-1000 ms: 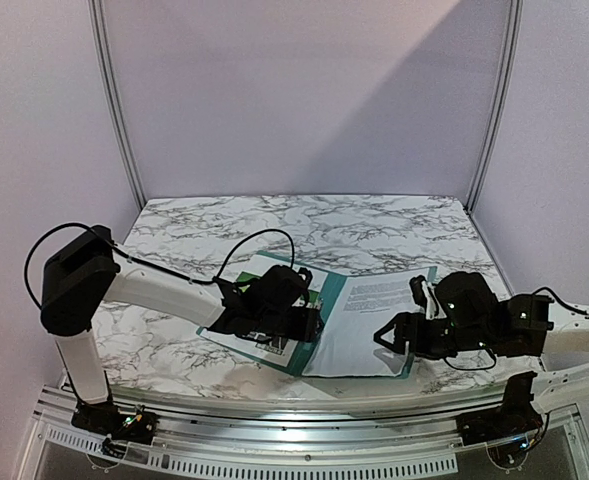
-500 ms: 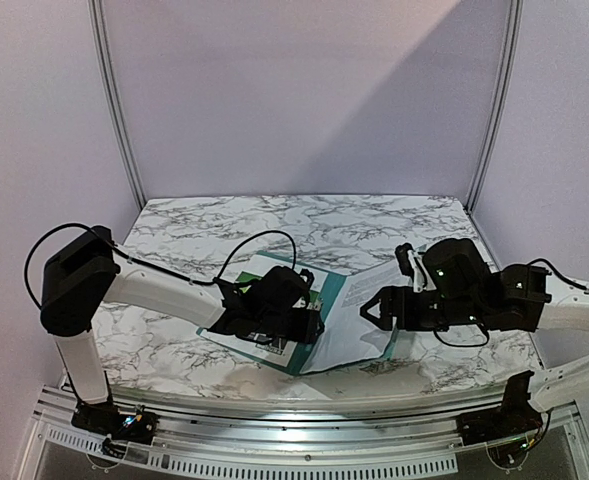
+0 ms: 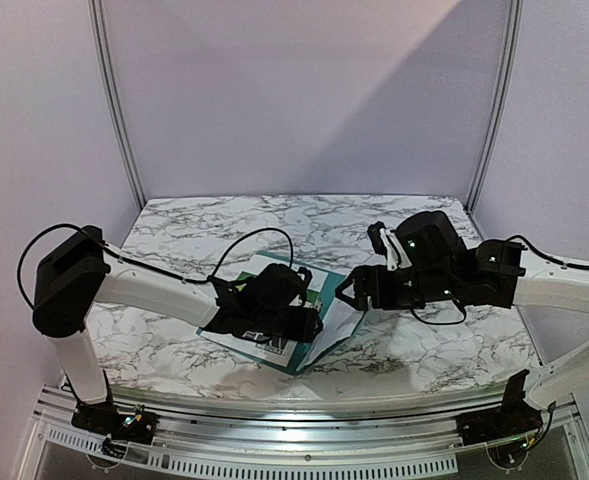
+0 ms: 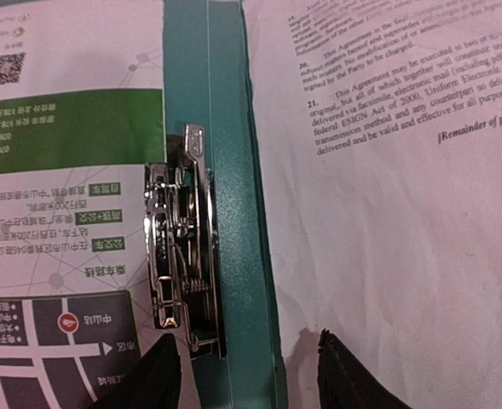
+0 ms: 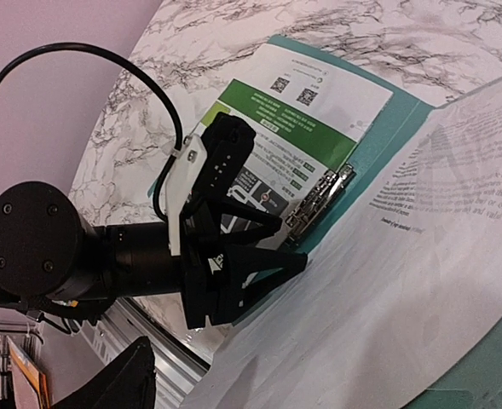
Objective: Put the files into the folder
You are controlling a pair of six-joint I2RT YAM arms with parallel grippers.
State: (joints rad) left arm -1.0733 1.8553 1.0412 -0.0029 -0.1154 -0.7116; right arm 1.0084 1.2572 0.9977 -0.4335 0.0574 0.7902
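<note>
- The left gripper, jaws half open and empty, straddles the shiny metal clip of the thin teal folder, probably steadying the green-headed map sheet.
- The right gripper props up the white text sheet, seemingly to close the folder. One finger is hidden, so I can't tell its grip.

Shiny chrome metal clip, matt paper sheets, smooth teal folder, glossy marble-look worktop

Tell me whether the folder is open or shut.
Open: the folder shows its metal clip bare between the green sheet and the white sheet.
</note>
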